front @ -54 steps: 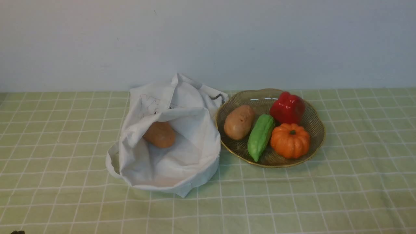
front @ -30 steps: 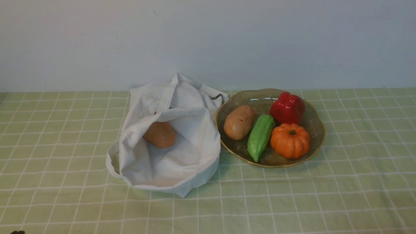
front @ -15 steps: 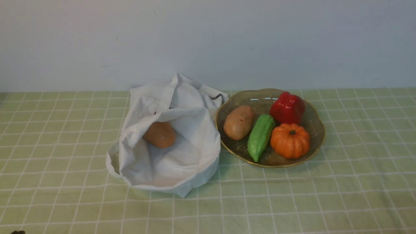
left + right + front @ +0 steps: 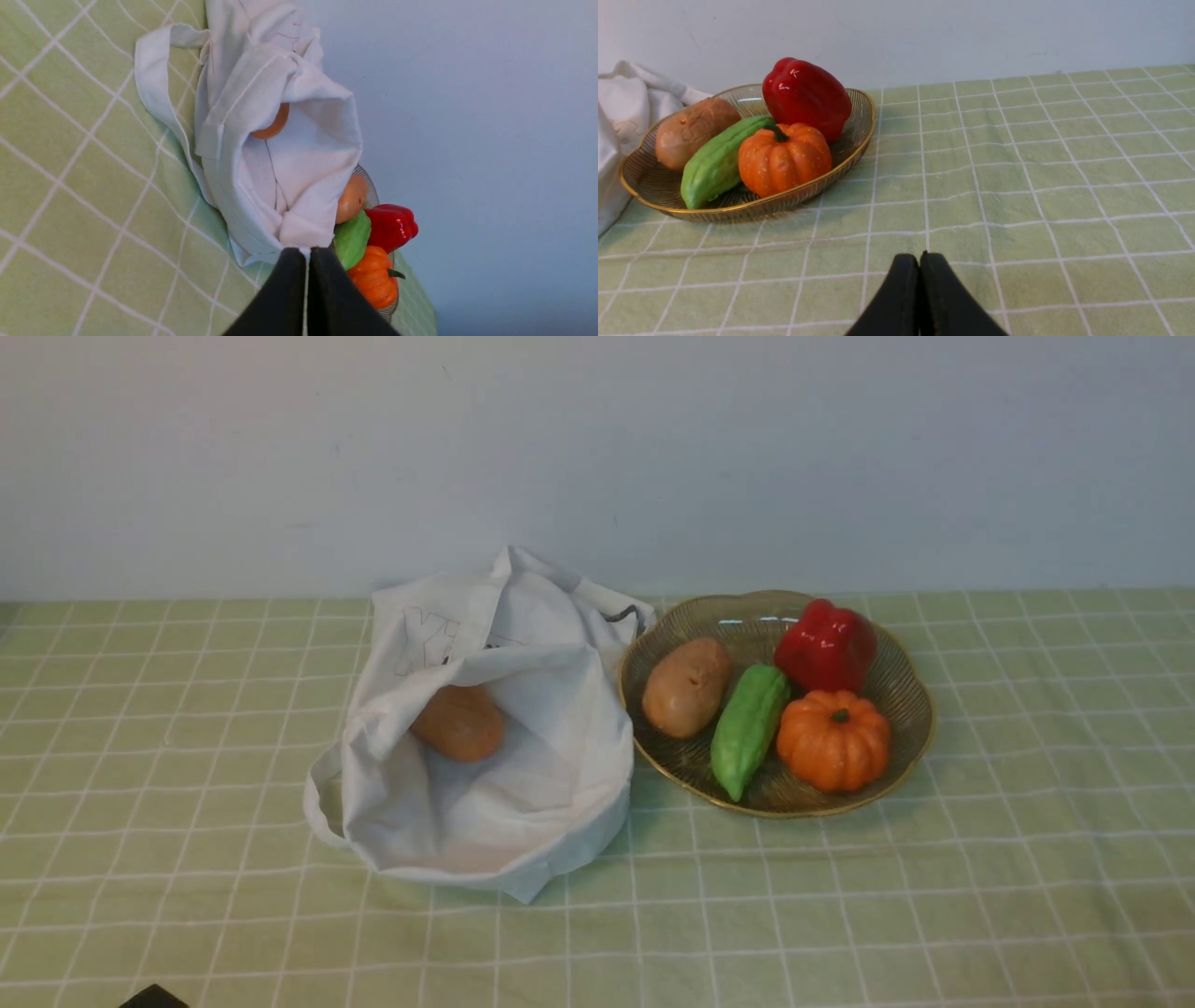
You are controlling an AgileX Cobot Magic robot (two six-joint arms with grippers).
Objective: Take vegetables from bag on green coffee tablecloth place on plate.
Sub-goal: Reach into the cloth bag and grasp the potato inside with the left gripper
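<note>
The darker potato point(image 4: 457, 721) lies inside the white bag point(image 4: 485, 821), tucked toward the 12 o'clock side of the mouth, partly under a fold of cloth. The bag slumps on the green tablecloth point(image 4: 1027, 803) with its opening turned to 6 o'clock, toward the robot, so the potato looks reachable from the front.

The plate point(image 4: 747, 614) sits at the bag's 3 o'clock, close against it, which keeps the carry short. It already holds a paler potato point(image 4: 686, 686) at 9 o'clock, a green gourd point(image 4: 749, 728) across the middle, a red pepper point(image 4: 826, 644) at 1 o'clock and a pumpkin point(image 4: 834, 739) at 5 o'clock. The barest stretch is around 12 o'clock.

The left end effector point(image 4: 306, 254) has its fingers pressed together and holds nothing. It faces the bag's mouth from well apart and would have to open before going in. The right end effector point(image 4: 920, 259) is likewise closed and empty, over bare cloth away from the plate, and probably waiting.
</note>
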